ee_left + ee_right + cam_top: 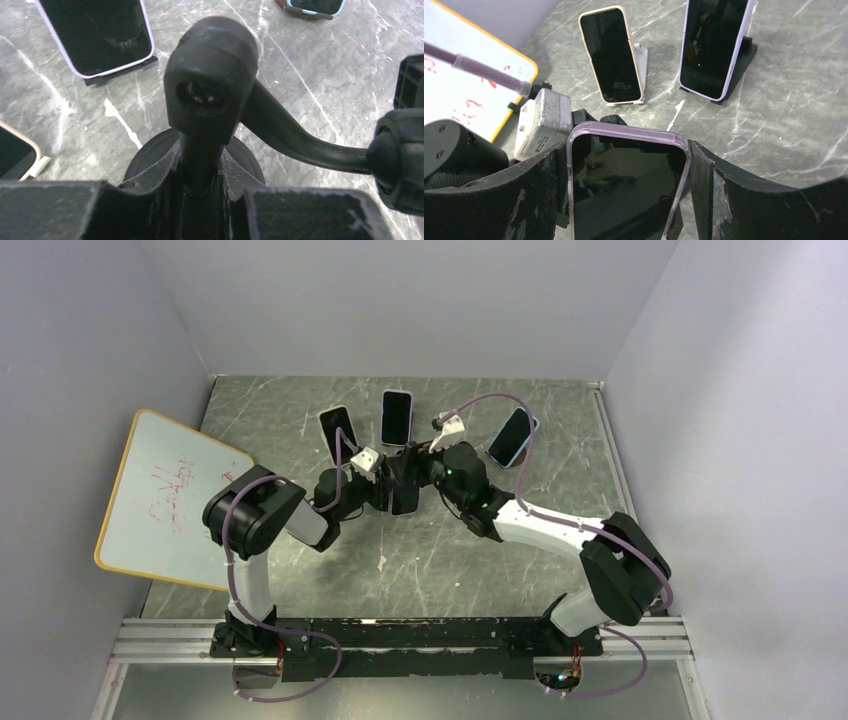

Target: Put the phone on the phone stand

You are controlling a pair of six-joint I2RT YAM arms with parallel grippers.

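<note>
Phone (626,185) in right jaws (3 other phones (397,417) docked).

We see even, diffuse overhead light, soft shadows on table (430,570). Top view sharp. Left wrist: near fingers (310,215) dark, slightly out of focus. Right wrist: reflections on phone (624,190) screen.

Whiteboard (165,495) sits left; pink phone (338,428), lilac phone (397,417), blue phone (512,437) stand propped.
</note>
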